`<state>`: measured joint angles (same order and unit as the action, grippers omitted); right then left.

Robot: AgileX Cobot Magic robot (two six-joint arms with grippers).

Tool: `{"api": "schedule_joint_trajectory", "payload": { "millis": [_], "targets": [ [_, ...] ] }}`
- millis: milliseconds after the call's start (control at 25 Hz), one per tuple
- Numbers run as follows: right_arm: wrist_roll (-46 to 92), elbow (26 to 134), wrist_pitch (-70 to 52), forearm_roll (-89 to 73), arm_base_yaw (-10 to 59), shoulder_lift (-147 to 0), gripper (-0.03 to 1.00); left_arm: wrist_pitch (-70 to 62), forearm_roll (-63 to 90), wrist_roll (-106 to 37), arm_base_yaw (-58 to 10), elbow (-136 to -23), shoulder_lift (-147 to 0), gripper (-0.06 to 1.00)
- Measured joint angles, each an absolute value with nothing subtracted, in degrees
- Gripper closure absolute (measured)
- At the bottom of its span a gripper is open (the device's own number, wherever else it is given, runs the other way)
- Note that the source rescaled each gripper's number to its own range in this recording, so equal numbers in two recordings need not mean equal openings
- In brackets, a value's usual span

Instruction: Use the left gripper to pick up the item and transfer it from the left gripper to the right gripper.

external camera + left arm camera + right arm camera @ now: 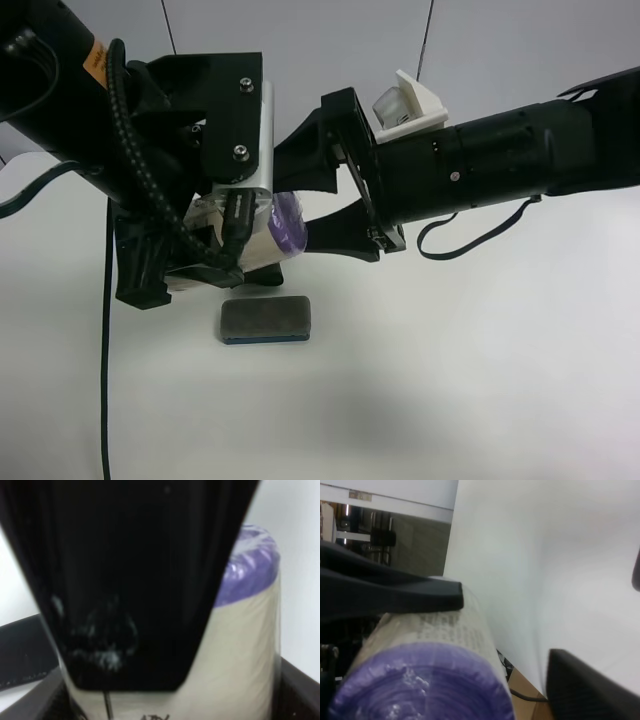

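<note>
Exterior high: left gripper (232,238) jaws grasp roll (286,226) — right gripper (290,203) jaws spread, straddling purple end.

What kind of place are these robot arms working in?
Probably a robot test lab, though little of the room shows. There is a bare white table, a board eraser lying on it, and plain grey wall panels behind.

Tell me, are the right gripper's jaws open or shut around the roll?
Open. The right gripper has its jaws spread either side of the roll; in the wrist view one finger stands clear of it.
</note>
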<state>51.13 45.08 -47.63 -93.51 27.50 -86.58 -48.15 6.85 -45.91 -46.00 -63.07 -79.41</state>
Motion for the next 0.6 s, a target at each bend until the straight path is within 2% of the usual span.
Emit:
{"api": "schedule_joint_trajectory", "payload": {
  "millis": [120, 520, 560, 600],
  "targets": [
    [51.08, 45.13, -48.24, -93.90, 27.50, -86.58, 0.97, -48.21, 6.79, -46.59, -46.00, -63.07, -79.41, 0.94],
    [51.08, 45.20, -48.25, -93.85, 27.50, -86.58, 0.97, -48.17, 6.68, -47.15, -46.00, -63.07, -79.47, 0.94],
    [51.08, 45.20, -48.19, -93.85, 27.50, -86.58, 0.97, -48.15, 6.69, -46.93, -46.00, -63.07, -79.47, 0.90],
    [51.08, 45.20, -48.12, -93.85, 27.50, -86.58, 0.97, -47.93, 6.77, -46.58, -46.00, -63.07, -79.47, 0.72]
  ]
}}
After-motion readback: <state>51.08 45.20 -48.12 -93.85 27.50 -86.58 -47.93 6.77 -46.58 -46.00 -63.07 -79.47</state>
